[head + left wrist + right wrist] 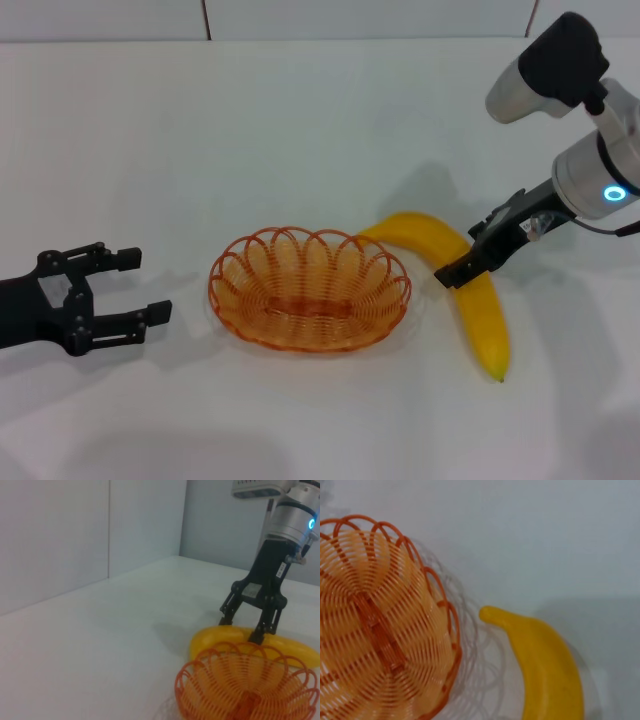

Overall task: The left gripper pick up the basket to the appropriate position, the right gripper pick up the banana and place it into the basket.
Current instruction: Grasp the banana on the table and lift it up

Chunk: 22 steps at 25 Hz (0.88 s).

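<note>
The orange wire basket (309, 290) stands empty on the white table, mid-front. The yellow banana (484, 315) lies just right of it, its stem end close to the basket rim, apart from it. My right gripper (462, 272) is down over the banana's middle; in the left wrist view (241, 630) its jaws are spread astride the banana (210, 641), behind the basket (245, 690). My left gripper (143, 286) is open and empty, low over the table, a short gap left of the basket. The right wrist view shows basket (380, 630) and banana (547, 672) side by side.
The white table (300, 130) stretches bare behind and in front of the basket. A pale wall (360, 15) runs along the table's far edge.
</note>
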Each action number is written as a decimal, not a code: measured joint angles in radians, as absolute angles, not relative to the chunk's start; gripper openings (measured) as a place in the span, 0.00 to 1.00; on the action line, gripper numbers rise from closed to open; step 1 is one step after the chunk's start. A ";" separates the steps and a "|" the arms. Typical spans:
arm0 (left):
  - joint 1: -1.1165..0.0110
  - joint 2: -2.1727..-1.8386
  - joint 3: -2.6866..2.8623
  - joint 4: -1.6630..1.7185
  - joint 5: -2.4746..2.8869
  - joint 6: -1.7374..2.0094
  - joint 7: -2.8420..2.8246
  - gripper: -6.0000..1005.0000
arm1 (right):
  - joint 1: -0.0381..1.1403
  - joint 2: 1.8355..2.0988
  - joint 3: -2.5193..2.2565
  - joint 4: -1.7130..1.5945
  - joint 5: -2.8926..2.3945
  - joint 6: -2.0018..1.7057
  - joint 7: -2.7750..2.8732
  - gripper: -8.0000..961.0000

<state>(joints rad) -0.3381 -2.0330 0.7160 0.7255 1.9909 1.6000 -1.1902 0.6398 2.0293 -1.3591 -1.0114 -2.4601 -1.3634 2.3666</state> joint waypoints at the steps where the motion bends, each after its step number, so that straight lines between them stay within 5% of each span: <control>1: -0.338 -2.033 0.716 0.726 1.991 1.600 -1.190 0.83 | 0.642 2.029 -1.359 -1.006 -2.458 -1.363 2.368 0.88; 12: -0.336 -2.034 0.716 0.726 1.991 1.601 -1.190 0.83 | 0.647 2.030 -1.359 -0.999 -2.453 -1.366 2.374 0.88; 17: -0.334 -2.034 0.716 0.726 1.991 1.601 -1.190 0.83 | 0.647 2.032 -1.359 -1.005 -2.451 -1.369 2.374 0.64; 22: -0.332 -2.033 0.716 0.726 1.990 1.600 -1.190 0.83 | 0.647 2.032 -1.359 -1.010 -2.431 -1.366 2.375 0.55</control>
<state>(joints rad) -0.3316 -2.0333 0.7164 0.7255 1.9902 1.6000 -1.1903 0.6467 2.0323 -1.3590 -1.0097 -2.4313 -1.3656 2.3747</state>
